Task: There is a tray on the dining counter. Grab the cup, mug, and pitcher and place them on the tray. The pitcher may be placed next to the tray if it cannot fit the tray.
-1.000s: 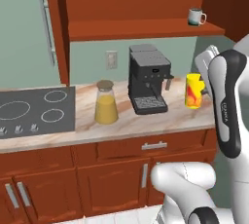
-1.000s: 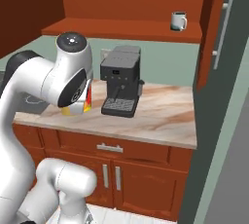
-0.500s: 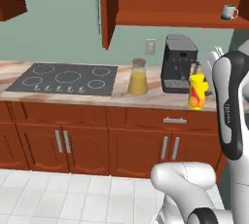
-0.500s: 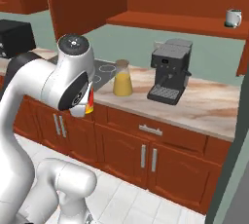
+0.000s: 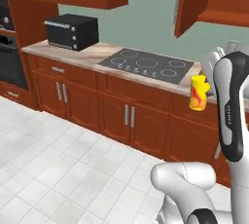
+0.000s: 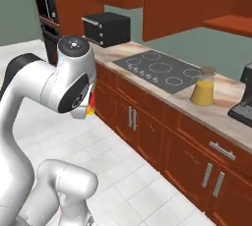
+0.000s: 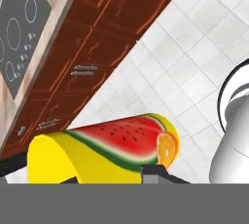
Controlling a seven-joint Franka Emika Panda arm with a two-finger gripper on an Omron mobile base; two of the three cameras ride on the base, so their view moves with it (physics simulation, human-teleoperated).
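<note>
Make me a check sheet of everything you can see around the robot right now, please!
Surface: marbled counter along the wall, with a black stovetop set into it.
Job's things: yellow cup with a watermelon picture, held up in the air over the floor; pitcher of orange liquid standing on the counter beside the stovetop. Tray and mug: nothing seen.
Clutter: black toaster oven on the counter's far end; edge of a dark coffee machine past the pitcher.
Grippers: gripper shut on the cup.
Cables: nothing seen.
Surroundings: red-brown cabinets, white tiled floor, wall oven.
</note>
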